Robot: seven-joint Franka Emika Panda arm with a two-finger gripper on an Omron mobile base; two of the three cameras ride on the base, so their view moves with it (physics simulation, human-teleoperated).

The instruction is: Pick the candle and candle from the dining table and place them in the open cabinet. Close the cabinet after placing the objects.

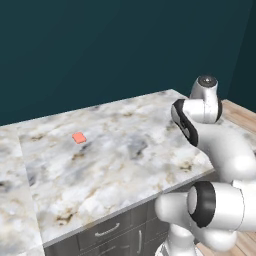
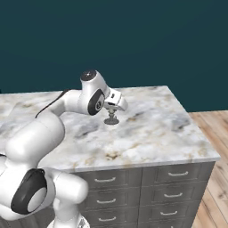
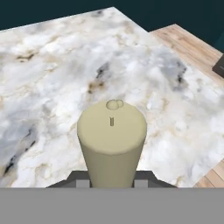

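You will see the gripper (image 2: 114,107) grasping the candle (image 3: 112,140), fingers (image 3: 81,178) against both its sides. Its grey holder (image 2: 111,119) sits at the dining table (image 2: 160,129) surface. An orange-red block (image 1: 79,138) lies well apart.

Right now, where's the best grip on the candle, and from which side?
Grip the cream wax body of the candle, coming in at a slant from the robot's side and above. It stands upright on the dining table on a narrow stemmed holder, and the pincer already straddles the wax.
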